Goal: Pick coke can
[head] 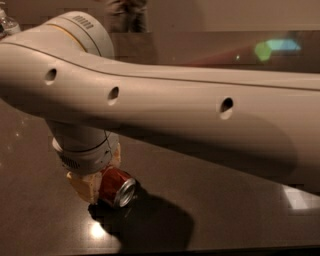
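The coke can (121, 190) is red with a silver end. It lies on its side on the dark table (40, 220), lower left in the camera view, with the silver end facing me. My gripper (105, 181) hangs from the big pale arm (190, 125) that crosses the view. Its cream fingers (82, 186) sit on either side of the can and press against it. The far finger is partly hidden behind the can and the wrist.
A clear bottle (7, 25) stands at the far top left. A person (125, 15) stands behind the table. A bright reflection (297, 197) lies on the tabletop at the right. The table's front edge runs along the bottom.
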Motion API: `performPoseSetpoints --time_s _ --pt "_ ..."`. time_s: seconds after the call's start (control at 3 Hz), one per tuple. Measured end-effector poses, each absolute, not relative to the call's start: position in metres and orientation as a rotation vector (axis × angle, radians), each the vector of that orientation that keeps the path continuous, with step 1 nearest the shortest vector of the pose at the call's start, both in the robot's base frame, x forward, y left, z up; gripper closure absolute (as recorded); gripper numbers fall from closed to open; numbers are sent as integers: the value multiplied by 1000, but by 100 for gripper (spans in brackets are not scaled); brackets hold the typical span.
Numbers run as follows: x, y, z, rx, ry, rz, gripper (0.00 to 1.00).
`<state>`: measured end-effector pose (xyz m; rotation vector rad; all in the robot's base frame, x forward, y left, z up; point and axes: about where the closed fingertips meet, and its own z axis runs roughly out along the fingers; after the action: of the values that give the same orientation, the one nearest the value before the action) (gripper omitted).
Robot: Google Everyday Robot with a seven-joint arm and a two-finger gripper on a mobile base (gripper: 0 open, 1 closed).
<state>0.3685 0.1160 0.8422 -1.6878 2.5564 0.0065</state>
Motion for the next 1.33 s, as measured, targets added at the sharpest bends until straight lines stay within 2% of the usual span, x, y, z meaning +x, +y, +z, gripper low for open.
performPoseSetpoints --time_s 0.67,1.0,1.33 --pt "371 112 861 -1685 2529 24 88" --pt "381 107 891 -1716 2476 -7 100" --pt "397 101 927 -1741 2418 -34 100"
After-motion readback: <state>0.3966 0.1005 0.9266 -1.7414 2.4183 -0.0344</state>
